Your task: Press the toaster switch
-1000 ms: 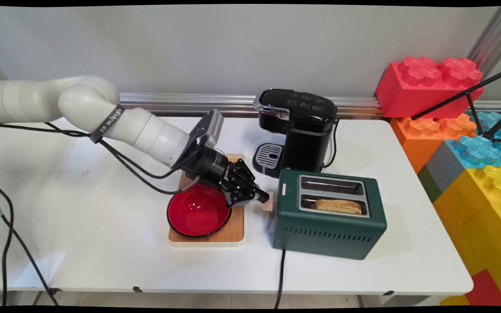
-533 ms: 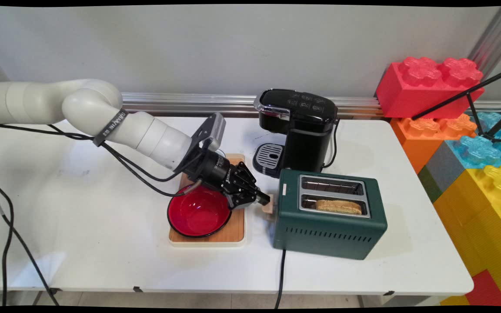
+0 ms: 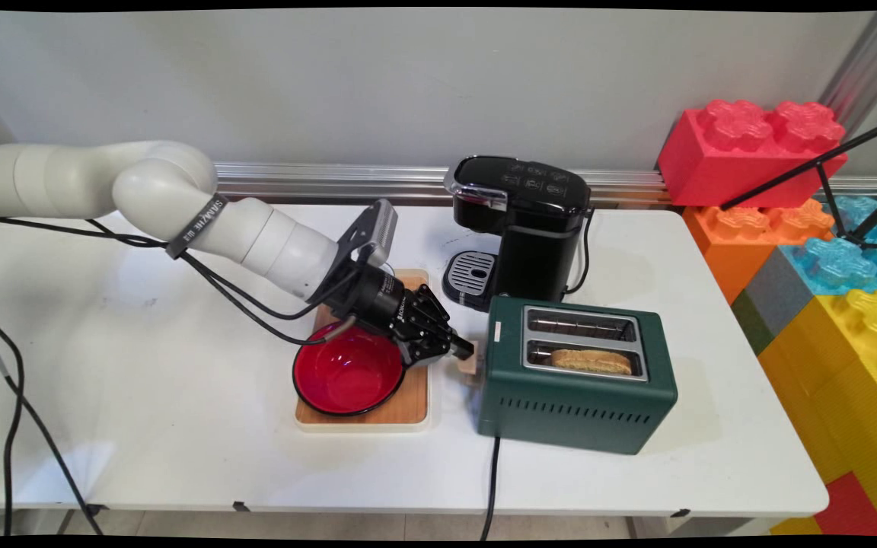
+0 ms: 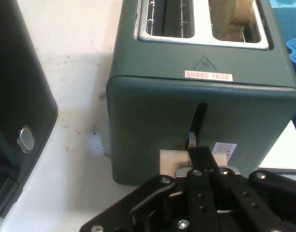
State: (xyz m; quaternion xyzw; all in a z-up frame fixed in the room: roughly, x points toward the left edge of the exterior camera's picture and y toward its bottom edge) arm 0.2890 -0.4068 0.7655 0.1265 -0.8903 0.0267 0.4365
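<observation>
Green and boxy, the toaster stands nearest the table's front edge, right of centre, its black cord running off that edge. A slice of toast sits low in its nearer slot; the farther slot shows only wire guides. On its left end a pale wooden lever knob sits at the bottom of the vertical slot, below a small warning label.

Pressed against that knob is the black gripper, reaching in from the left on the white arm. In the hand view its fingers lie close together with no gap visible between them, the tips resting on the top of the knob rather than clamped round it.

Just left of the toaster lies a wooden board carrying a red bowl with a black rim; the gripper's body hangs over the bowl's far right rim.

Beyond the toaster, toward the table's back edge, stands a black coffee machine, its round drip tray facing left.

Off the table's right edge, large toy bricks in red, orange, blue and yellow are stacked against the wall.
</observation>
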